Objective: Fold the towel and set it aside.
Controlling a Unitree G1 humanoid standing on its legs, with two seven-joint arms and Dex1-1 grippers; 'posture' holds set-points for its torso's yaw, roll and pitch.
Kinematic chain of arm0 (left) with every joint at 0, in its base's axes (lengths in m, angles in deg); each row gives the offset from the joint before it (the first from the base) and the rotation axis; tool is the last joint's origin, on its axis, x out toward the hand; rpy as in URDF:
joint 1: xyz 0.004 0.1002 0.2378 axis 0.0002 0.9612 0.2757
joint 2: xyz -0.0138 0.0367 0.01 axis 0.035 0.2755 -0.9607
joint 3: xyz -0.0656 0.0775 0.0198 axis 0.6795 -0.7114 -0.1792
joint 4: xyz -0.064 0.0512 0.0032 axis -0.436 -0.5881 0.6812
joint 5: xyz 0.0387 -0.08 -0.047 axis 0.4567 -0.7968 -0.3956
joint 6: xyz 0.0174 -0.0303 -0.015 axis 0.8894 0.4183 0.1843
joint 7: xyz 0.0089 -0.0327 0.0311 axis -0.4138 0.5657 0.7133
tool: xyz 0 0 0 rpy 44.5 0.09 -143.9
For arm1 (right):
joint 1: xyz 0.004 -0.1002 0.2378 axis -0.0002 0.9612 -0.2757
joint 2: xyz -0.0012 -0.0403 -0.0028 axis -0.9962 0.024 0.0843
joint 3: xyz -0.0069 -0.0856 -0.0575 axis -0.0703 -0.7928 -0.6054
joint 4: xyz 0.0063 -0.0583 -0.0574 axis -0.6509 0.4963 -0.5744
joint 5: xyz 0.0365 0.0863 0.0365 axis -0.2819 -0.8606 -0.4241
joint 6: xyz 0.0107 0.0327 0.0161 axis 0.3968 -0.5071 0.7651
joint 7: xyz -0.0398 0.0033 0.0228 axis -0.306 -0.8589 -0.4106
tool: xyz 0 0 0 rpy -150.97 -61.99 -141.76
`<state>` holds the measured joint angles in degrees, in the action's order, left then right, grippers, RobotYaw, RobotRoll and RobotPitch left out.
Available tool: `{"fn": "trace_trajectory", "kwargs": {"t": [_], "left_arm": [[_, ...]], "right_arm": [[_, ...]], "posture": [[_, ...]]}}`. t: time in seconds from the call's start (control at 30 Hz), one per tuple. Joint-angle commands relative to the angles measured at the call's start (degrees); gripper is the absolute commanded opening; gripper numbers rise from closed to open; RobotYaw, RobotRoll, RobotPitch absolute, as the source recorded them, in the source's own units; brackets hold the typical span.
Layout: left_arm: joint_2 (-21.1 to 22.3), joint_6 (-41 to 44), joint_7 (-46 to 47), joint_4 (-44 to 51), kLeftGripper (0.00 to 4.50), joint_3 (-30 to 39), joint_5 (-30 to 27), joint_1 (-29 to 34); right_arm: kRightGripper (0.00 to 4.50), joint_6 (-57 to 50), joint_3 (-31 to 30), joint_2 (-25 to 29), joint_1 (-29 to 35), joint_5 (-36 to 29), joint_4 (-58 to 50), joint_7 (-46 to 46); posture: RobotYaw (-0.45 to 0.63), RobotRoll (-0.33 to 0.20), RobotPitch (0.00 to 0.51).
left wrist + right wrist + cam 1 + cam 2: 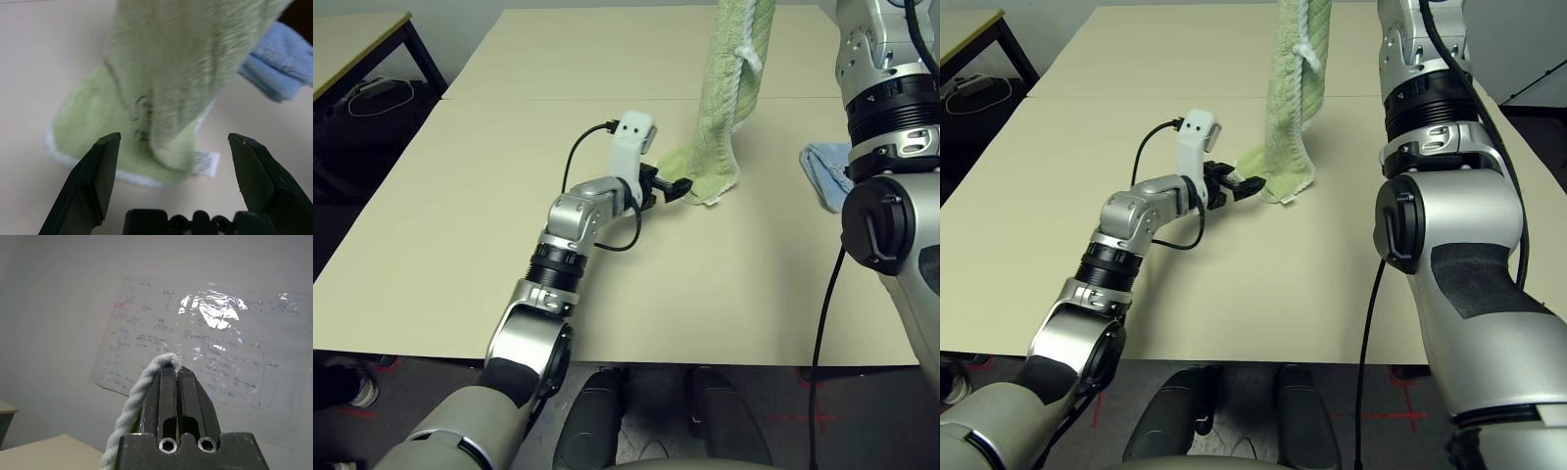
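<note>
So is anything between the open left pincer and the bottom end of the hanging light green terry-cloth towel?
Nothing visible. The left pincer faces the light green terry-cloth towel with only bare beige table between. The folded light blue cloth lies off to the side, beyond the towel.

Beige table (460, 245) w/ a seam across it. Small light blue cloth (824, 171) lies crumpled near the right edge. Dark-legged beige side table (372, 49) at far left; whiteboard sheet w/ scribbles (205, 347) on wall.
</note>
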<state>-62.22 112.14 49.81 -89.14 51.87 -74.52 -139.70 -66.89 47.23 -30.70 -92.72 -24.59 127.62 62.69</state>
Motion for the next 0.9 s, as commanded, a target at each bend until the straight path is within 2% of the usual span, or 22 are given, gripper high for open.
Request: {"fn": "trace_trajectory", "kwargs": {"t": [0.03, 0.2, 0.47, 0.6, 0.77, 0.9], "left_arm": [[0.36, 4.36, -2.61, 5.29, 4.5, -2.4, -1.68, 1.16], [-0.02, 4.94, -1.36, 5.53, 4.5, -3.08, -0.91, 2.08], [-0.02, -9.8, 7.8, -10.27, 4.5, -2.36, 7.31, -0.46], [-0.18, -15.11, 10.13, -14.92, 4.5, -1.81, 9.37, -1.57], [-3.27, -20.22, 11.15, -16.91, 4.5, 1.78, 7.07, -2.84], [-6.7, -21.56, 5.54, -14.52, 4.5, 4.15, 2.08, -3.82]], "right_arm": [[0.04, -0.29, -0.54, 0.12, 0.15, 1.02, 0.65, -0.9], [0.04, -0.28, -0.46, -0.38, 0.21, 1.27, 1.75, -1.33], [0.04, -0.61, -0.09, -0.87, 0.3, 0.61, -0.05, -0.81], [0.04, -1.19, -0.06, -0.86, 0.7, 0.46, -1.38, -0.72], [0.04, -2.05, -0.11, -0.79, 1.58, 0.39, -2.84, -0.7], [0.04, -2.54, -0.21, -0.83, 2.23, 0.5, -3.4, -0.75]], "posture": [[0.11, 0.0, 0.152], [0.13, 0.0, 0.155], [0.12, 0.0, 0.158], [0.1, 0.0, 0.158], [0.1, 0.0, 0.161], [0.1, 0.0, 0.161]]}}
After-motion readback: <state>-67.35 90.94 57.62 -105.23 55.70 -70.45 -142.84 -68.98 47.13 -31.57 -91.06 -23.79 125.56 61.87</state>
